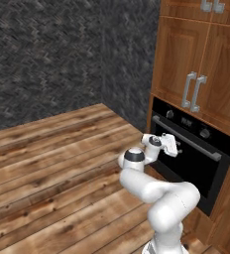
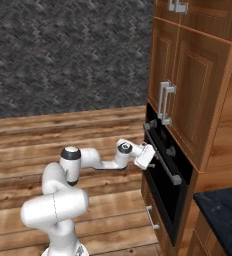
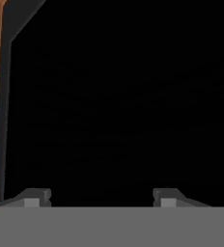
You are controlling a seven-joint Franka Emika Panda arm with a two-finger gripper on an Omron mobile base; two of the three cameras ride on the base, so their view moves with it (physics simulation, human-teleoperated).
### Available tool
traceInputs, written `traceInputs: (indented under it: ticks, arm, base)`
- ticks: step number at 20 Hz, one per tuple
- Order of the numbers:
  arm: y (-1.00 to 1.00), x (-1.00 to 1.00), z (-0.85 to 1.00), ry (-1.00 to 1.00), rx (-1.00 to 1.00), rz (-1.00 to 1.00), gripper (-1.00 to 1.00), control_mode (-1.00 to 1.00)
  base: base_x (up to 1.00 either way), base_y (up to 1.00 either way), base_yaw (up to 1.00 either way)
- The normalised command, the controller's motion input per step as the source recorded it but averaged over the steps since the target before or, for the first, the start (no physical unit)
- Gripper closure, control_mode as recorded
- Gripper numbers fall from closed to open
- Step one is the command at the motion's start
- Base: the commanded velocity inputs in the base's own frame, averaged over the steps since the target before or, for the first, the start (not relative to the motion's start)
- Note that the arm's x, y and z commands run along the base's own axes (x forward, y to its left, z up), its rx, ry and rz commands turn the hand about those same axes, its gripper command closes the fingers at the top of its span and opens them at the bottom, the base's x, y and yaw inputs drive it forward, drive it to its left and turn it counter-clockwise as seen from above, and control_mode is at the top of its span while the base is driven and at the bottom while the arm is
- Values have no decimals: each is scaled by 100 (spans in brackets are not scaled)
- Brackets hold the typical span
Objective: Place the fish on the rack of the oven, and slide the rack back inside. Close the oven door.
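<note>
Left base view: your gripper (image 1: 175, 147) sits just before the shut oven door (image 1: 189, 161), below its handle (image 1: 185, 138), which runs horizontally.

Right base view: the gripper (image 2: 149, 160) almost touches the door (image 2: 163, 192).

Hand view: your fingertips (image 3: 34, 197) stand spread, holding nothing; black glass lies ahead.

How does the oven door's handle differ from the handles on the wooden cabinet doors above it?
The oven door has one long silver bar handle running horizontally across its top. The cabinet handles are a pair of short bars, set vertically, side by side. The oven handle sits on a black panel; the cabinet handles sit on brown wood. All are silver bar handles standing off their doors.
</note>
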Motion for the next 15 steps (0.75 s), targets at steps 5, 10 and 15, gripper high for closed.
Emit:
traceInputs:
  ticks: [5,10,15]
  arm:
    - [-83,13,-15,0,-1,-9,-100,-100]
    - [-49,0,-8,0,0,-5,-100,-100]
    - [-36,0,-2,0,0,-2,-100,-100]
  base:
    - [0,0,0]
    - [0,0,0]
    - [0,0,0]
